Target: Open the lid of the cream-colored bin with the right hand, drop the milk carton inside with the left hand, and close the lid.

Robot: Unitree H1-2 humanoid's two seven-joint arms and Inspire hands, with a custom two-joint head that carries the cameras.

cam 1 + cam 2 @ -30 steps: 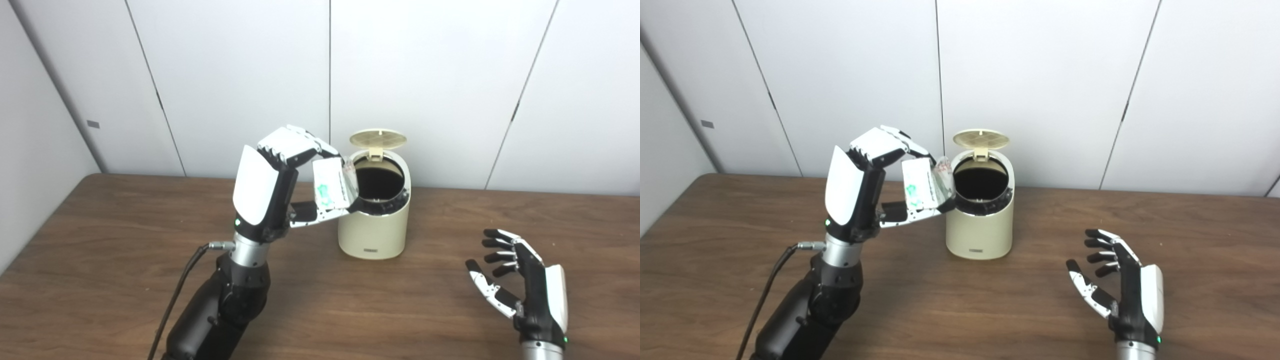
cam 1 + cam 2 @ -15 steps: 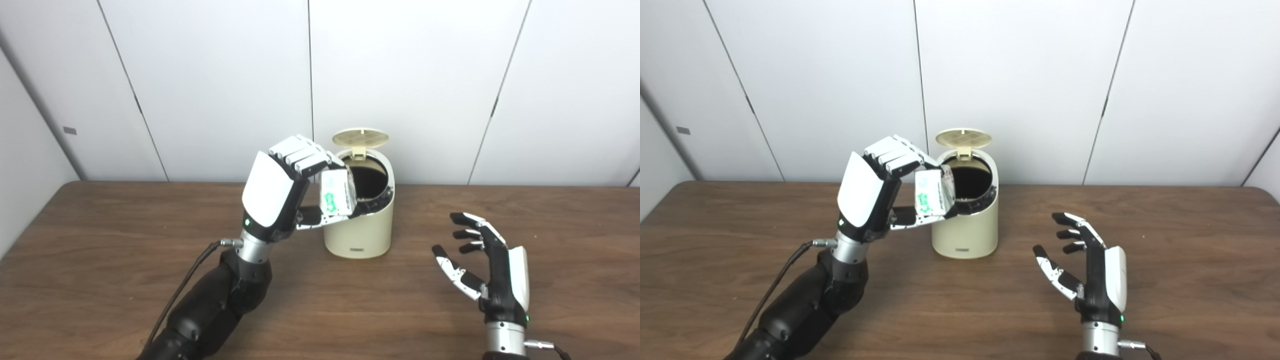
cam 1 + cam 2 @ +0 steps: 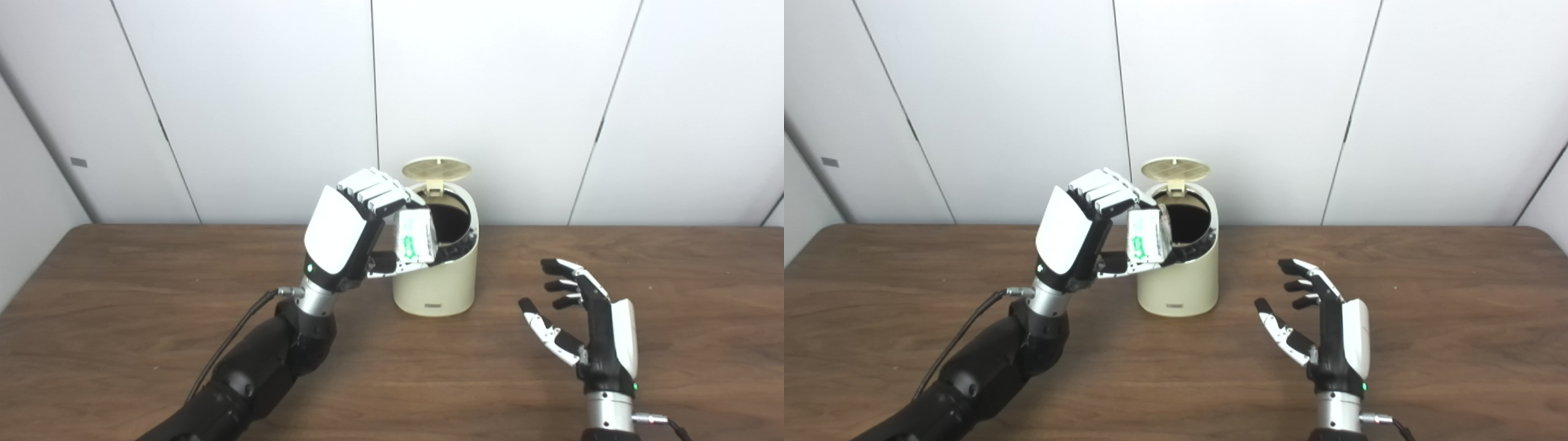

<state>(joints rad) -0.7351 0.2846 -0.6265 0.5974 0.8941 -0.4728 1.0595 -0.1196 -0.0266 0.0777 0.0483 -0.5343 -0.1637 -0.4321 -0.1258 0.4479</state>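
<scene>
My left hand [image 3: 352, 229] grips the small white green-printed milk carton [image 3: 414, 236] at the open cream-colored cylindrical bin's [image 3: 436, 282] rim, near the brown wooden tabletop's [image 3: 122, 318] back edge; my right hand [image 3: 591, 327] hovers empty, fingers [image 3: 554, 267] spread.

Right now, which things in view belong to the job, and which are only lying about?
For the job:
- milk carton, held in left hand
- cream-colored bin, lid up
- right hand, open

Not for the job:
- table
- wall panels

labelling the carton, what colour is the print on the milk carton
Green print on a white milk carton, clearest in the left eye view.
</scene>
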